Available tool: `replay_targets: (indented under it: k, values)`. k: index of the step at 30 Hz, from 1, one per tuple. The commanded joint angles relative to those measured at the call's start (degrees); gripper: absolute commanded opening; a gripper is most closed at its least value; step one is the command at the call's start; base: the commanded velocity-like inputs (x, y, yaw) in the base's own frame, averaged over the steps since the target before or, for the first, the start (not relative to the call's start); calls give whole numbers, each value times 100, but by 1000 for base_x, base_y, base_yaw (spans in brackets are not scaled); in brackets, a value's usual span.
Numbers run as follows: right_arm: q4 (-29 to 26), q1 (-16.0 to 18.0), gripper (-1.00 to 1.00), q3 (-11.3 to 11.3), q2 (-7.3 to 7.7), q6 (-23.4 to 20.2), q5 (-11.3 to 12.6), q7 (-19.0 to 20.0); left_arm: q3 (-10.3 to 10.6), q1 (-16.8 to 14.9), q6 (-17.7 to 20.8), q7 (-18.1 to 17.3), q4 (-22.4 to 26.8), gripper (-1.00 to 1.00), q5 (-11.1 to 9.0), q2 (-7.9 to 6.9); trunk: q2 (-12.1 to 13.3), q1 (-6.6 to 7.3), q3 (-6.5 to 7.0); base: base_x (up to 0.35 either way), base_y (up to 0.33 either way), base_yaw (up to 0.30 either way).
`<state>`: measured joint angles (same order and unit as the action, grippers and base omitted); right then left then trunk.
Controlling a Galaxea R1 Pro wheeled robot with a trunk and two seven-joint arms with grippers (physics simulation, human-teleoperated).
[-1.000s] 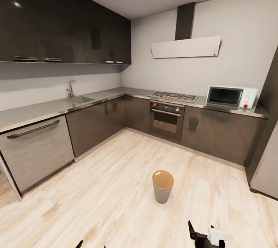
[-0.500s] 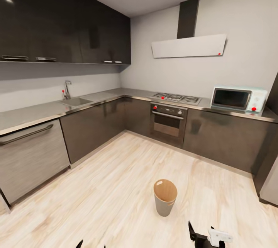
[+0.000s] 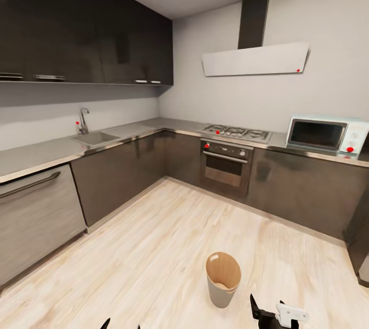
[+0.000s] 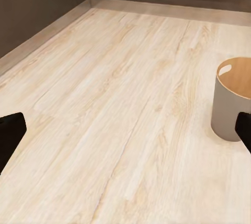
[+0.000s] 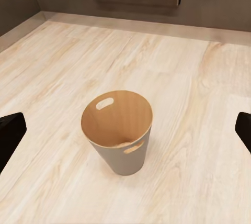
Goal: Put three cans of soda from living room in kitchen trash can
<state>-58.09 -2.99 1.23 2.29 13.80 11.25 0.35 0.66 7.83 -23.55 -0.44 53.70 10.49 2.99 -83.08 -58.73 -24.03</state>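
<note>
- The tash can (image 3: 223, 279) stands upright on the pale wood floor (image 3: 154, 247) of the kitchen, long axis vertical, open mouth facing up.
- It is pale grey outside and orange-brown inside, with a handle slot on each of two opposite sides near the rim.
- From my right wrist, the tash can (image 5: 118, 132) sits between the two dark fingertips of my right pincer (image 5: 125, 130), whose jaws are wide and hold nothing.
- From my left wrist, the tash can (image 4: 232, 101) stands off to one side; my left pincer (image 4: 125, 135) is also spread wide and empty.
- Beyond the tash can, dark cabinets line two walls, with an oven (image 3: 224, 166), a sink (image 3: 95, 138) and a microwave (image 3: 326, 135).
</note>
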Motion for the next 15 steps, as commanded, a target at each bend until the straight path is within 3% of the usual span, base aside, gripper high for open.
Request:
replay_targets:
  k: [1, 7, 15]
  values:
    - [3, 0, 100, 0, 0, 0, 0, 0, -1, 0, 0, 0, 0, 100, -1, 0, 0, 0, 0, 321, 0, 0]
    - [13, 0, 100, 0, 0, 0, 0, 5, -2, 2, 0, 0, 0, 100, -3, -3, 0, 0, 0, 296, 0, 0]
    - [17, 0, 100, 0, 7, -6, 0, 9, -1, 1, -8, 0, 0, 100, -3, -4, 0, 0, 0, 69, 0, 0]
